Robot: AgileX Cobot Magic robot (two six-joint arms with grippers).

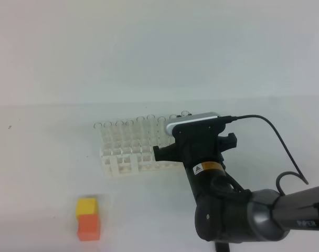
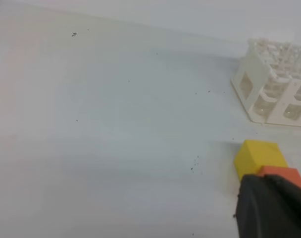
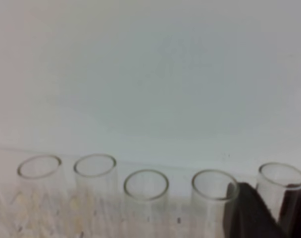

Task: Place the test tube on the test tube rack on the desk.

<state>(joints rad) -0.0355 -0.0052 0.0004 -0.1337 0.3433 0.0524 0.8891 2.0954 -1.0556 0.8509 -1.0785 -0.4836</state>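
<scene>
the right gripper (image 3: 274, 208) is sitting at the right end of the test tube rack (image 1: 133, 152), and in the right wrist view its dark fingers (image 3: 247, 213) are standing on either side of the test tube (image 3: 281, 186) at the far right of the row, one finger between that tube and the next, the other at the frame's edge. the jaws are partly spread around this tube, but whether the pads are actually pressing on the glass cannot be told from these views. the tube is standing upright in line with the other clear tubes (image 3: 145, 186), whose round open mouths are showing in a row across the bottom of that view. in the high view the right arm (image 1: 238, 210) is reaching in from the lower right, its wrist camera covering the rack's right end. the rack is resting on the white desk (image 1: 44, 173), well back from a yellow block (image 1: 87, 206) just behind an orange block (image 1: 89, 227) near the front. the left gripper (image 2: 274, 208) is pressed together and holding nothing, its dark tip showing at the lower right of the left wrist view, just in front of the two blocks, with the rack farther off to the right.
</scene>
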